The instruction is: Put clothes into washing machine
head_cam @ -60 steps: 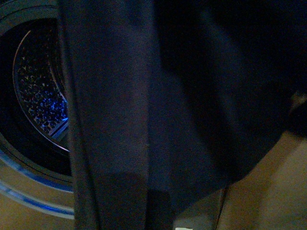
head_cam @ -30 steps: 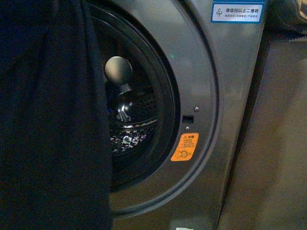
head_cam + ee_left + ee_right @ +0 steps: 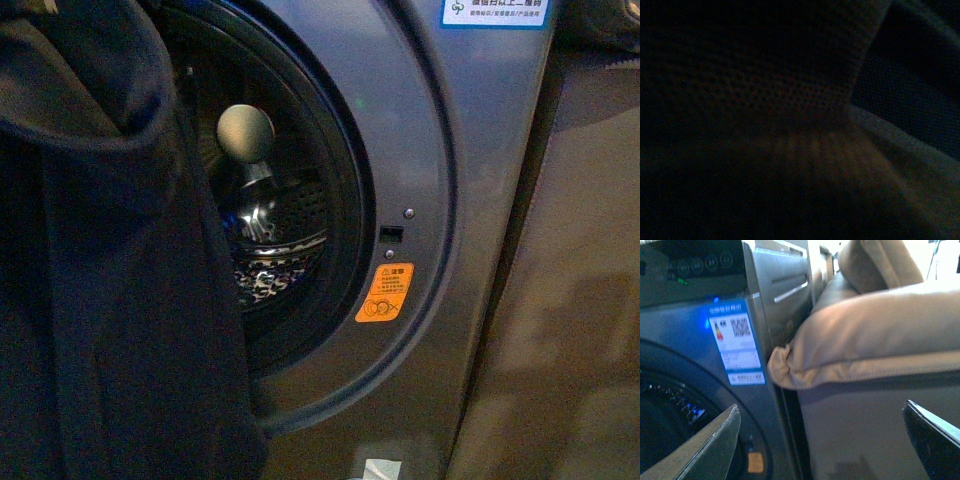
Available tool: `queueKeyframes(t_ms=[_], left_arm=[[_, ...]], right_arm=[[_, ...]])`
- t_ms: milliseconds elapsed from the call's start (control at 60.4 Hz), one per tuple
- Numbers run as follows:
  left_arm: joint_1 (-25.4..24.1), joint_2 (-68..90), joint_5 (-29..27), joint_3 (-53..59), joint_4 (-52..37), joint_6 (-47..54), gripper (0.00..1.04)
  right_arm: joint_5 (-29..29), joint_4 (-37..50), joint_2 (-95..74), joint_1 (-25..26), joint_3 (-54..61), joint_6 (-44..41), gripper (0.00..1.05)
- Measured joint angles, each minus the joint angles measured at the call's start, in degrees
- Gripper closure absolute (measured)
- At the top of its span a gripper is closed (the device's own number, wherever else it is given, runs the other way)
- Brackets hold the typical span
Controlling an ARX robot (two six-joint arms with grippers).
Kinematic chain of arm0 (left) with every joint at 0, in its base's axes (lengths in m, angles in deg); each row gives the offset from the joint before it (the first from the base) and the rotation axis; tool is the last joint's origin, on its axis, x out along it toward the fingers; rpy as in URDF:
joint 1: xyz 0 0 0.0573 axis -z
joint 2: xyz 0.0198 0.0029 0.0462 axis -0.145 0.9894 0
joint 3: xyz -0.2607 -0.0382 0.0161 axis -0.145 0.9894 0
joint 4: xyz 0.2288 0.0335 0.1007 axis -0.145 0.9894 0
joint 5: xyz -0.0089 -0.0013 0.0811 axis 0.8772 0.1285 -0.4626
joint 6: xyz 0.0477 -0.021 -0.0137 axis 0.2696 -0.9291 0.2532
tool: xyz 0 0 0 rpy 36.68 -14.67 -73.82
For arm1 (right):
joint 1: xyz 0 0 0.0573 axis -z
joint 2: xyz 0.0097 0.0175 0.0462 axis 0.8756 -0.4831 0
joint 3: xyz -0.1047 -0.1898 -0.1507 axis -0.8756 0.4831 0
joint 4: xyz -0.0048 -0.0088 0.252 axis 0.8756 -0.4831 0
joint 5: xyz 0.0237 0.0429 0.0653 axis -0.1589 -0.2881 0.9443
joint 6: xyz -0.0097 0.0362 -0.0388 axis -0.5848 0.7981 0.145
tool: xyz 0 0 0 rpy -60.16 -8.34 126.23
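Front view: dark navy garment hangs down the left side, in front of the left part of the washing machine port, door open. The perforated drum shows past the cloth edge, no clothes seen in that part. Orange warning sticker and blue-white label sit on the grey front. No end effector in this view, and what holds the garment is hidden. Left wrist view: dark, nothing usable, so the left end effector's state cannot be told. Right wrist view: right end effector has its fingers wide apart with nothing between them. It faces the machine front beside a beige cushion. Progress, as a judgement: the garment is brought up to the port but not loaded. Whether any of it crosses the rim cannot be told. Still left: feed it into the drum and let go.
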Motion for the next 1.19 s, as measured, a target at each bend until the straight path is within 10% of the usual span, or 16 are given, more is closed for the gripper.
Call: queueKeyframes(t_ms=[116, 497, 1193], left_arm=[[0.6, 4.2, -0.4, 1.3, -3.6, -0.2, 0.99], [2.9, 27.1, -3.9, -4.0, -13.1, -1.4, 0.99], [2.4, 61.8, -12.4, -55.1, 7.9, 2.7, 0.99]], right_arm=[[-12.5, -3.5, 3.3, -5.2, 5.2, -5.3, 0.28], [-13.4, 3.0, 13.1, -5.7, 22.3, -8.5, 1.03], [-13.4, 1.3, 25.3, -5.7, 32.7, -8.6, 1.02]])
